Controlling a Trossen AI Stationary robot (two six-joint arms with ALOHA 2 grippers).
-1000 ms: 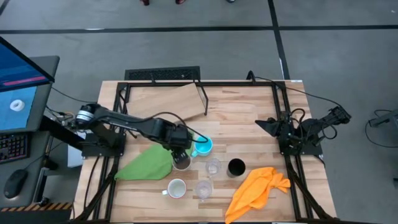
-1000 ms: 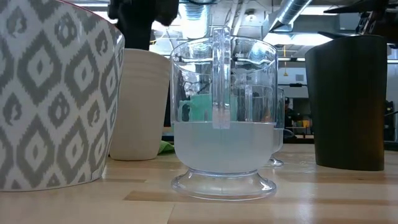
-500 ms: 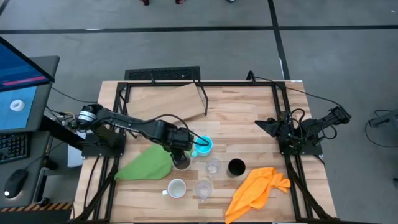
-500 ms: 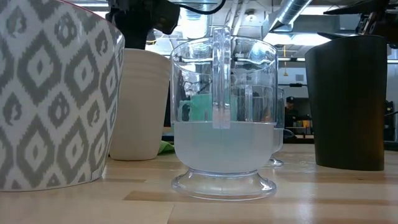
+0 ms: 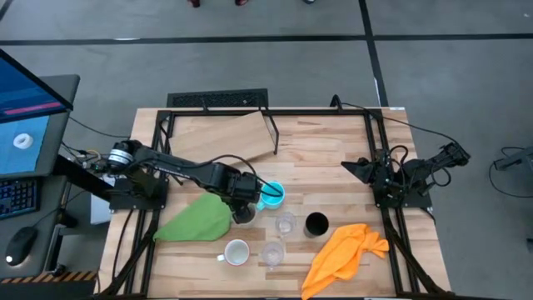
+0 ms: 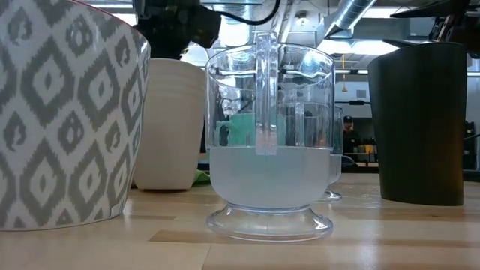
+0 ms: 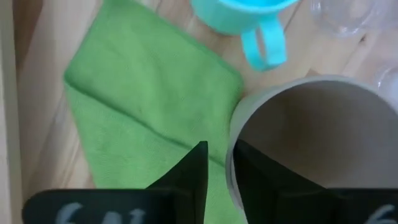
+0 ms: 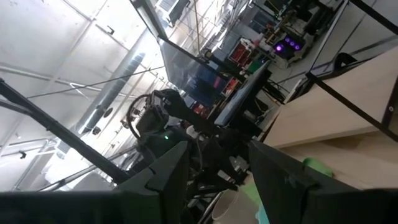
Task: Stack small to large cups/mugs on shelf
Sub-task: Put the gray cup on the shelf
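Observation:
My left gripper (image 7: 221,149) points down at the grey-beige cup (image 7: 311,137), which stands upright on the table beside the green cloth (image 5: 198,219). In the low view the cup (image 6: 171,124) stands behind the patterned white mug (image 6: 60,112). Around it stand the blue mug (image 5: 272,196), two clear glasses (image 5: 286,223) (image 5: 272,252), the white mug (image 5: 236,251) and the black cup (image 5: 316,223). The shelf (image 5: 225,137) lies at the far side. My right gripper (image 8: 214,168) waits open at the table's right edge, with nothing between its fingers. My left gripper has the grey-beige cup's wall at the rim (image 7: 231,134) between its fingers, on the side toward the green cloth. One finger (image 7: 261,180) is inside the cup and one (image 7: 189,177) outside. The fingers come from above, pointing down. The cup stands upright on the table.
An orange cloth (image 5: 343,254) lies at the near right. The blue mug's handle (image 7: 264,46) points toward the grey-beige cup, close by. A black wire frame (image 5: 271,133) stands at the shelf's right edge. Bare tabletop (image 5: 325,158) shows between the shelf and the right arm.
My left gripper has come down a little over the grey-beige cup. The cup and the other vessels stand where they were.

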